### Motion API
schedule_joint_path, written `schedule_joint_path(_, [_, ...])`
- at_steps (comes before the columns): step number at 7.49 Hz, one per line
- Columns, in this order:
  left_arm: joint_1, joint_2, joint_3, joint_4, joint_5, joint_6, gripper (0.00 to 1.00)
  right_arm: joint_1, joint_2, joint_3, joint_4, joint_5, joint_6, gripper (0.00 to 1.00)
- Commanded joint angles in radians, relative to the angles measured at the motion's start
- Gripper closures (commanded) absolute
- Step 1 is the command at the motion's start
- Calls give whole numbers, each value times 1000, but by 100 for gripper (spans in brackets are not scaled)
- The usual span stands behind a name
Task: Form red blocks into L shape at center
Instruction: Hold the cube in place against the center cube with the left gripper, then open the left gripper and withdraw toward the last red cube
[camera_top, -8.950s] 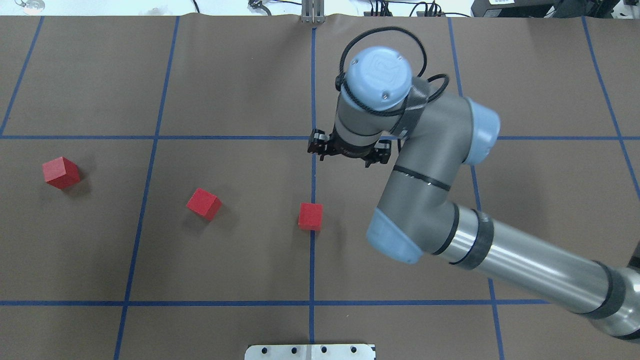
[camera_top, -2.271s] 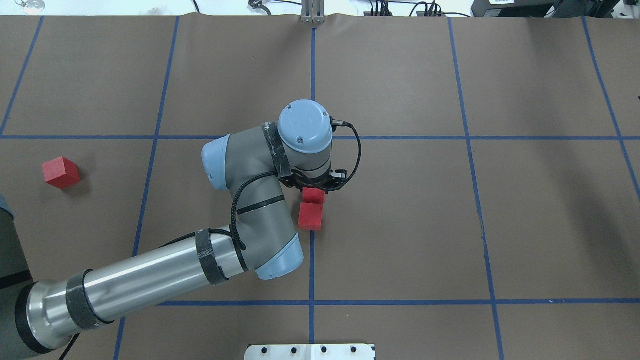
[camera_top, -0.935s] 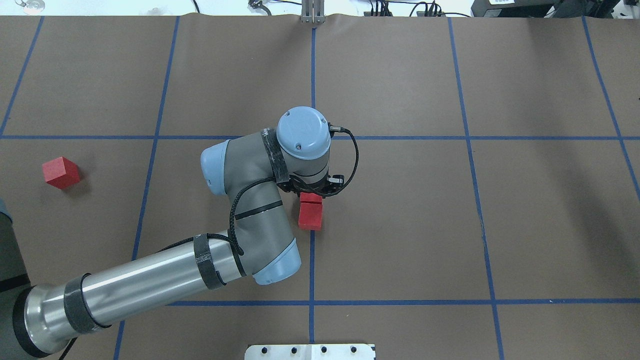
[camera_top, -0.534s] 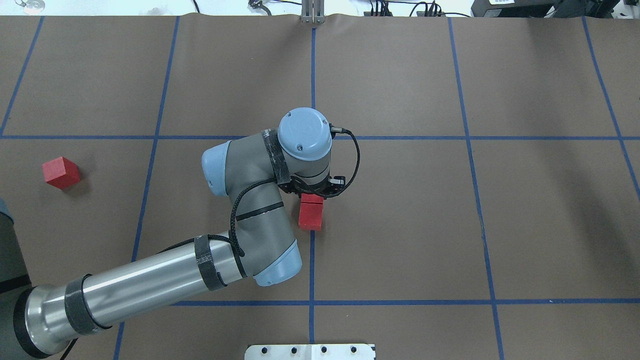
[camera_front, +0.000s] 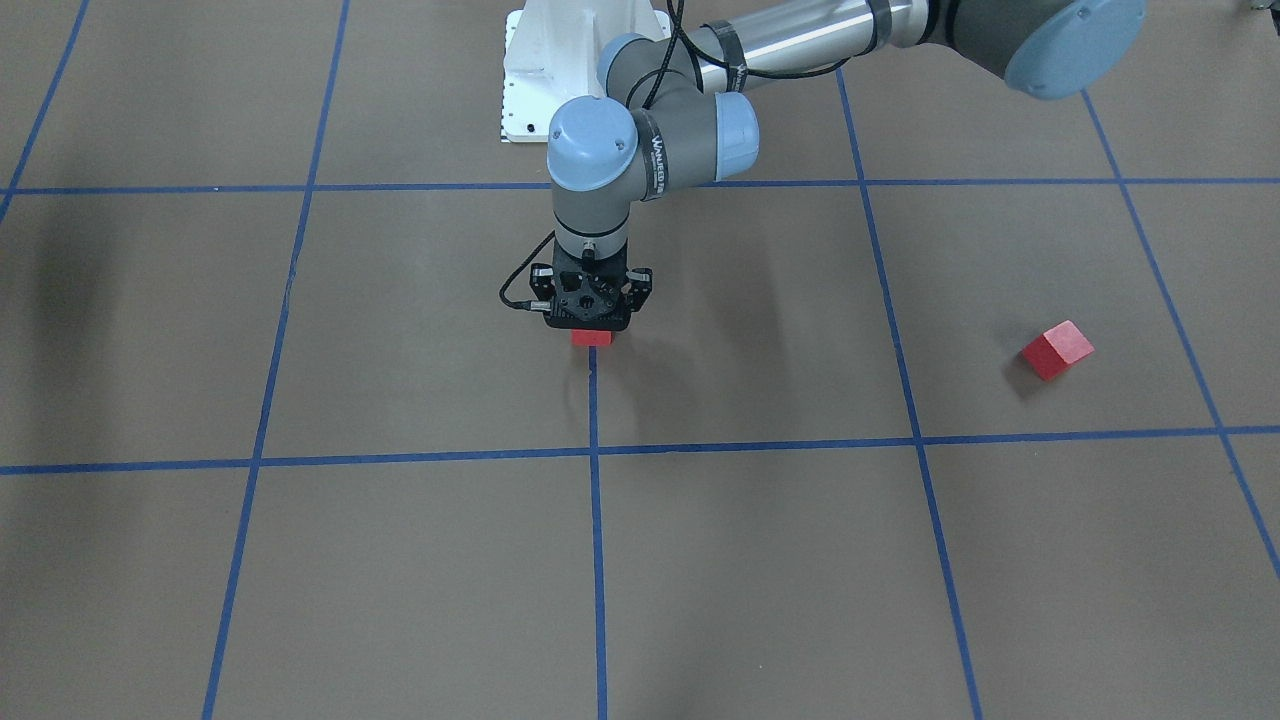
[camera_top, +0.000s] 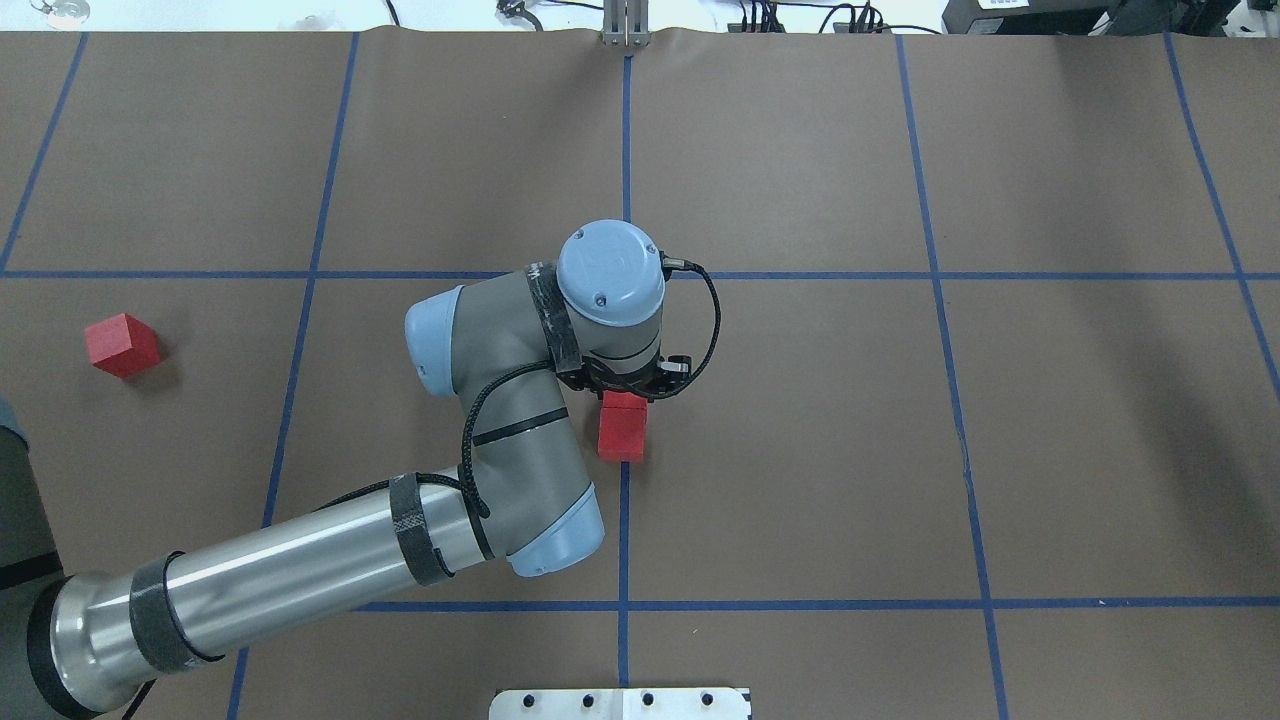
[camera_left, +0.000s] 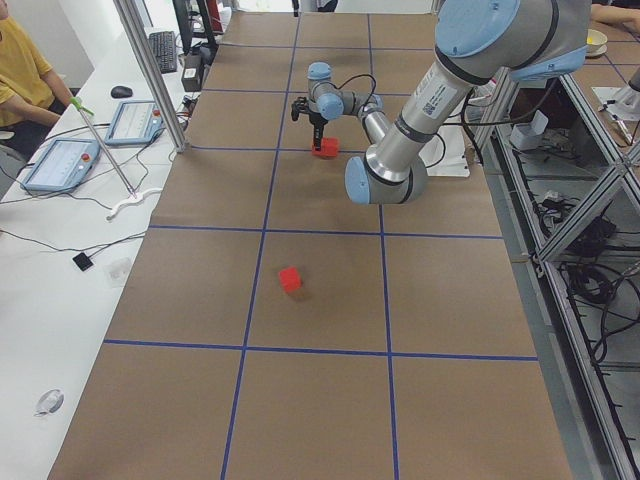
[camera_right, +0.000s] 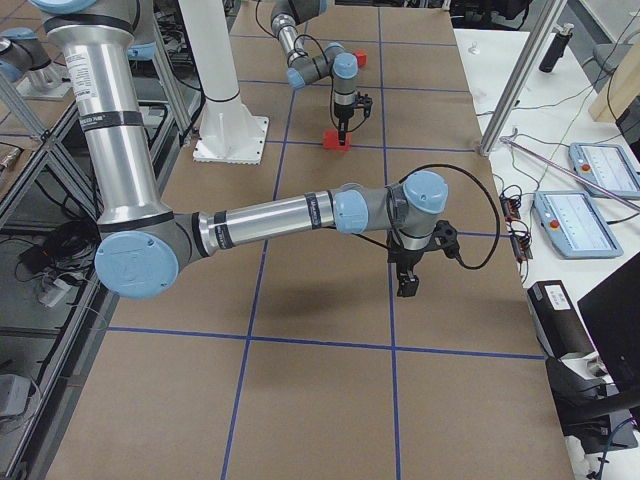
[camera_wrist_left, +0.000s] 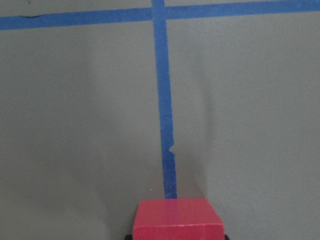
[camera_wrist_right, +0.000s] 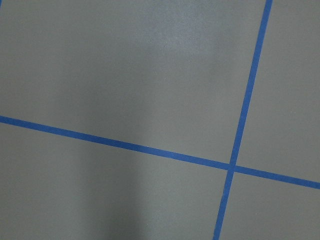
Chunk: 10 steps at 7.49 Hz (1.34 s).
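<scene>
Three red blocks. One red block (camera_top: 621, 436) lies on the centre blue line. My left gripper (camera_front: 592, 328) points straight down and is shut on a second red block (camera_top: 626, 401), which touches the far side of the first. This held block shows at the bottom of the left wrist view (camera_wrist_left: 177, 219) and under the gripper in the front view (camera_front: 592, 338). The third red block (camera_top: 122, 345) lies alone far to the left (camera_front: 1056, 350). My right gripper (camera_right: 408, 284) shows only in the right side view, high over the table; it is open.
The brown table cover carries a grid of blue tape lines (camera_top: 625, 150). A white base plate (camera_top: 620, 703) sits at the near edge. My left forearm (camera_top: 300, 570) stretches across the near left squares. Monitors and cables line the far edge.
The right arm has left the overhead view. My left arm brought the middle-left block to the centre and set it against the centre block. In the last second it has barely moved.
</scene>
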Motion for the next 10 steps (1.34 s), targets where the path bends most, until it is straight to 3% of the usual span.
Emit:
schedule_joint_path(1, [0, 1, 1, 0, 0, 0, 39, 0, 0, 0, 0, 0, 1, 1])
schedule_joint_path(2, [0, 1, 1, 0, 0, 4, 9, 0, 0, 0, 0, 0, 1, 1])
schedule_joint_path(3, [0, 1, 0, 0, 0, 6, 1, 0, 0, 0, 0, 0, 1, 1])
schedule_joint_path(5, [-3, 1, -25, 6, -8, 17, 0, 0, 0, 0, 0, 0, 1, 1])
schedule_joint_path(7, [-15, 3, -132, 122, -12, 68, 0, 0, 0, 0, 1, 0, 1, 1])
schedule_joint_path(9, [-59, 182, -384, 204, -21, 243, 0, 0, 0, 0, 0, 0, 1, 1])
schedule_joint_path(10, [-128, 300, -477, 201, -84, 356, 0, 0, 0, 0, 0, 0, 1, 1])
